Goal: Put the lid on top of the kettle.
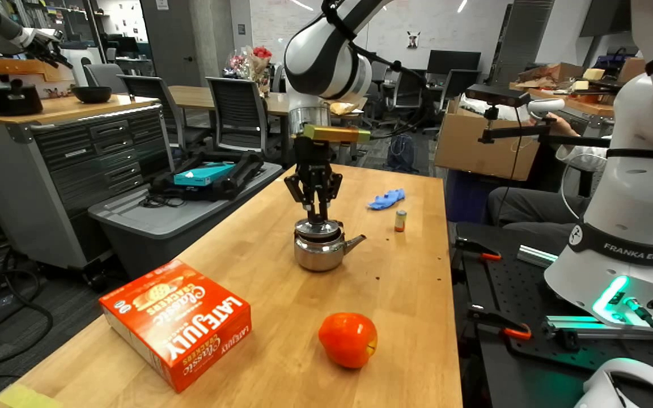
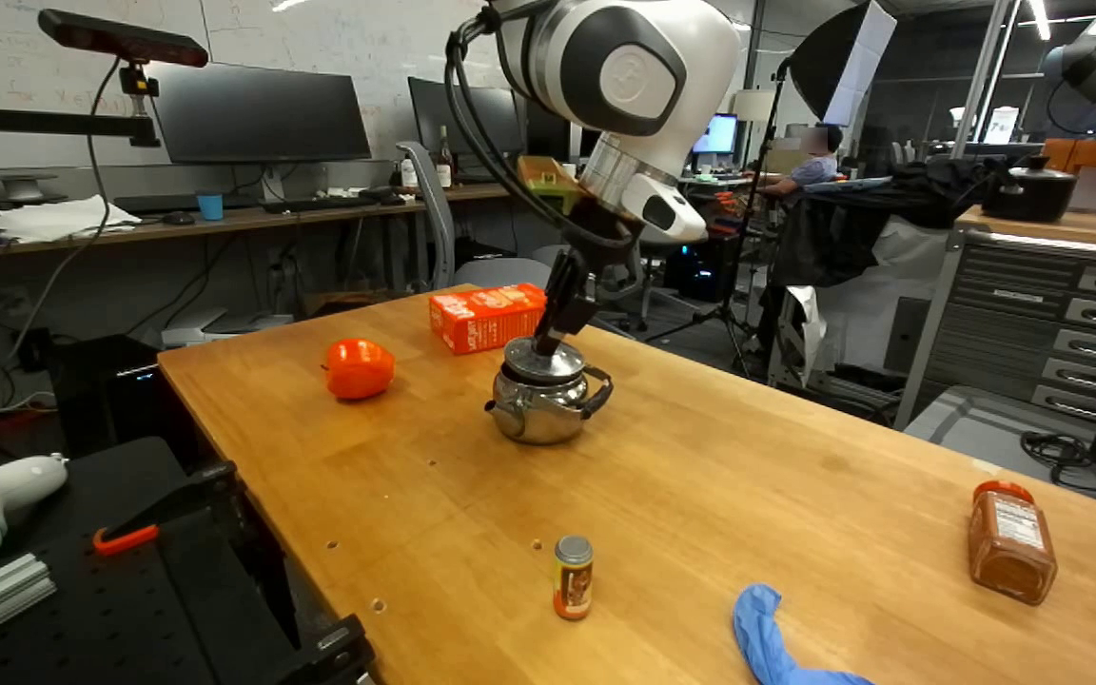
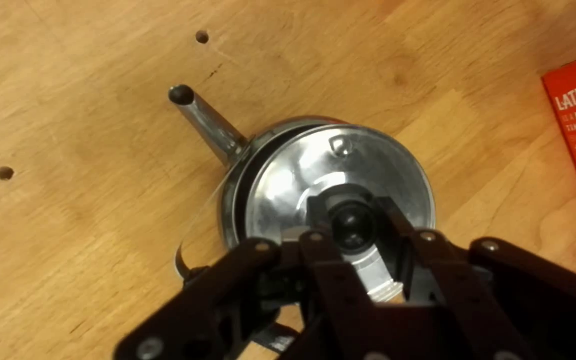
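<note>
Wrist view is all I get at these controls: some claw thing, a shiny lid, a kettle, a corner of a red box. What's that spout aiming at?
Observer: The kettle has its spout pointing toward the side where the robot's base stands.
Operator: Neat! Anything else to eat near that box?
Observer: Yes, what looks like an orange-red fruit is on the table, apart from the cracker box.
Operator: And past the kettle, away from the box?
Observer: A crumpled blue thing lies there, by its look a glove.

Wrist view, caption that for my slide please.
Gripper holds the lid by its black knob over the kettle, a dark gap showing toward the spout.
</note>
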### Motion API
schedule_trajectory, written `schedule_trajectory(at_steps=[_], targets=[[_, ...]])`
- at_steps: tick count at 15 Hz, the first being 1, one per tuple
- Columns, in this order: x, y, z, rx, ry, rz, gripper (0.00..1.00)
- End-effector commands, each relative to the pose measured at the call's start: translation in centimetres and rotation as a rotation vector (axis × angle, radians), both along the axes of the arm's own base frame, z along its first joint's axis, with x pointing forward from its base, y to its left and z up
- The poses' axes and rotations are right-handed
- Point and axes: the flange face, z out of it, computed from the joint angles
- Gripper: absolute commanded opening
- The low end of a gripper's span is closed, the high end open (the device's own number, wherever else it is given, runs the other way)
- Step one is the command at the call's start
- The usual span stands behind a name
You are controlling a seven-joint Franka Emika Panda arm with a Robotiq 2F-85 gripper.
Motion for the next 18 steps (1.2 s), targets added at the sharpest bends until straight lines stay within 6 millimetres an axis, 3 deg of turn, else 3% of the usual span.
schedule_trajectory(at_steps=[1, 9, 18], targets=[[-0.7, -0.5, 1.2, 0.024, 0.032, 0.013, 0.14], [-0.51, -1.48, 0.59, 0.024, 0.029, 0.01, 0.13], [-0.55, -0.96, 0.76, 0.053, 0.019, 0.057, 0.14]])
